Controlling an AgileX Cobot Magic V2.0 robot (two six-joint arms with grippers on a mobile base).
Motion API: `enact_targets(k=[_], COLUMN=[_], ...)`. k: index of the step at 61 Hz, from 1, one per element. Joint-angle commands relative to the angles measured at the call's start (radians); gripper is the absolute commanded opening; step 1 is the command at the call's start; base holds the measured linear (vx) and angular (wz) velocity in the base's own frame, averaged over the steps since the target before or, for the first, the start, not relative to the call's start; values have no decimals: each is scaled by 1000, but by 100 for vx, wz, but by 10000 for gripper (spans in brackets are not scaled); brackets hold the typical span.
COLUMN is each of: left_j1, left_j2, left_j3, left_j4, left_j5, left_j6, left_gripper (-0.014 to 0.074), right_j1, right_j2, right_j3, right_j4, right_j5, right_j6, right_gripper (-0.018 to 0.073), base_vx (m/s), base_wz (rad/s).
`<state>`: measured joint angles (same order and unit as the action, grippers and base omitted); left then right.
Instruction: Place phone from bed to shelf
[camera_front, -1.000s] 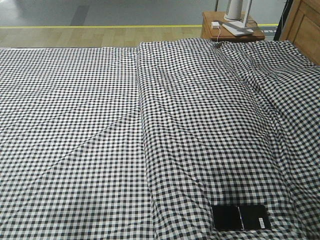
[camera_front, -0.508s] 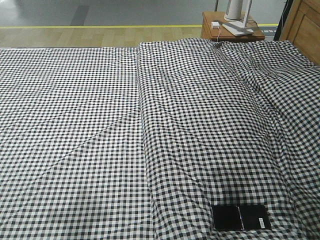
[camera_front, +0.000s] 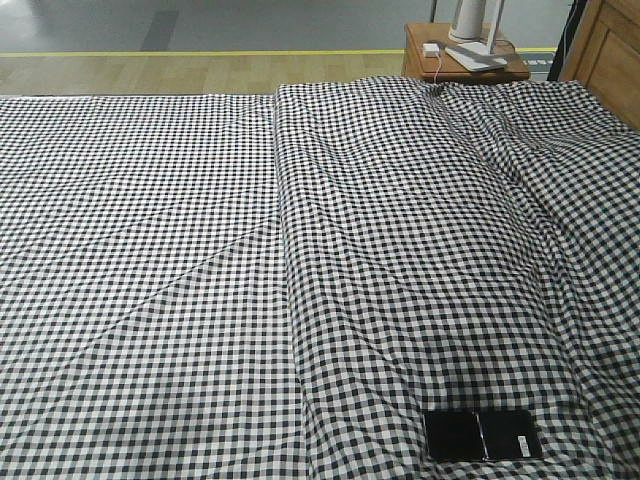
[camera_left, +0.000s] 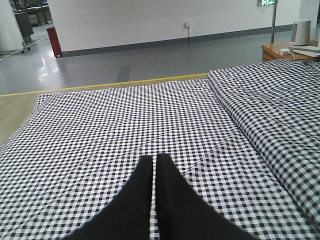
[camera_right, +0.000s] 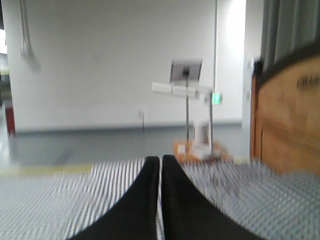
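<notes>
At lower right of the front view, the slim glossy black phone (camera_front: 482, 435) lies on the black-and-white gingham bed (camera_front: 200, 250). The left gripper (camera_left: 154, 157) and the right gripper (camera_right: 160, 159) are pressed together; the right wrist view is blurred.

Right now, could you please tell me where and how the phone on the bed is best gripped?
Probably from straight above, pinching across its short width at mid-length: the phone lies flat on the bed, long edges running left-right.
</notes>
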<state>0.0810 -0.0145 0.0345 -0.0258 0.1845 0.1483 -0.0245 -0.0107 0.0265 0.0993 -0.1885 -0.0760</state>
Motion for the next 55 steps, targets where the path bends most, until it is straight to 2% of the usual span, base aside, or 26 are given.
enact_targets(k=[1,14,23,28,34,45,55], left_j1=[-2,-2,-2,-2,-2,-2,-2], left_j2=[-11,-11,-11,-11,-11,-11,-11], left_j3=[-23,-23,-23,-23,-23,-23,-23], left_j4=[-9,-9,-9,-9,-9,-9,-9], left_j5=[-72,-72,-72,-72,-72,-72,-72], left_j6=[-6,-6,-6,-6,-6,-6,-6], left_gripper=[1,1,1,1,1,1,1], right_j1=[-8,-8,-8,-8,-8,-8,-8], right_j2=[-12,47,184,265,373,571,736], right_j3=[-68,-315,-532,-657,-785,-1006,-1129], right_j4=[0,26,25,25,25,17,17], right_j5=[-243,-263,-253,-204,-96,235,443], right_j6=[-13,-60,-60,-60,-60,-60,-60], right_gripper=[-6,-6,-6,-6,-6,-3,9], base_vx=[0,0,0,0,0,0,0], base_wz=[0,0,0,0,0,0,0])
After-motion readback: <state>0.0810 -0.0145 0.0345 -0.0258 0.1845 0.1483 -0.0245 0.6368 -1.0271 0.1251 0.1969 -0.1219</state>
